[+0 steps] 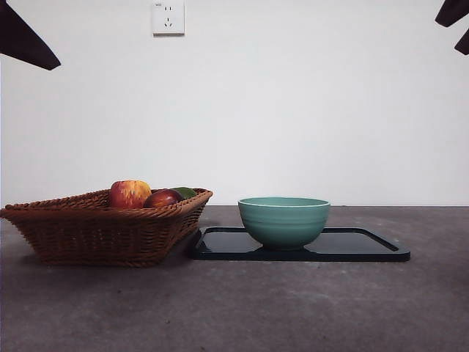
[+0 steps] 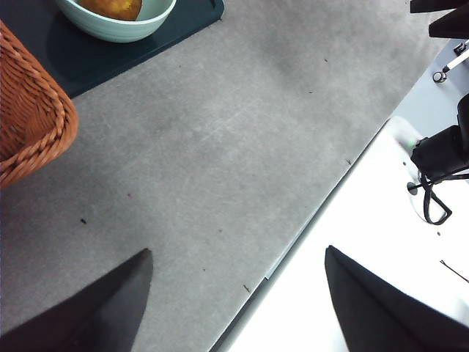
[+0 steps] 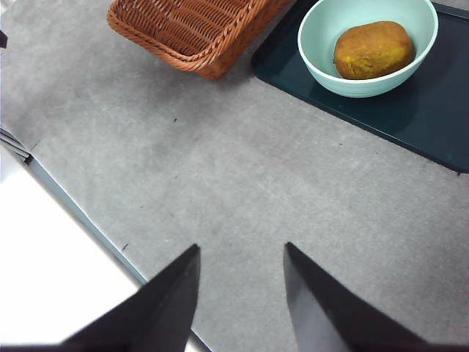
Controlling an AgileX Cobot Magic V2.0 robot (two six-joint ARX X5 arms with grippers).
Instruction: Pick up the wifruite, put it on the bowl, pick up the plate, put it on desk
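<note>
**Golden-brown fruit lies in the bowl; both grippers empty**

Front view: the mint-green ridged bowl (image 1: 283, 221) stands on a dark flat rectangular tray (image 1: 366, 246), just beside a brown woven wicker basket (image 1: 102, 227) holding a red-yellow apple (image 1: 130, 193) and a dark red fruit (image 1: 163, 198), all on the dark grey matte desk (image 1: 234, 308).

Left wrist view: the left gripper (image 2: 234, 308) hangs over the desk's edge, jaws spread wide, holding nothing.

Right wrist view: the small oval golden-brown wifruite (image 3: 372, 49) rests inside the bowl. The right gripper (image 3: 242, 301) is parted and empty above bare desk.
</note>
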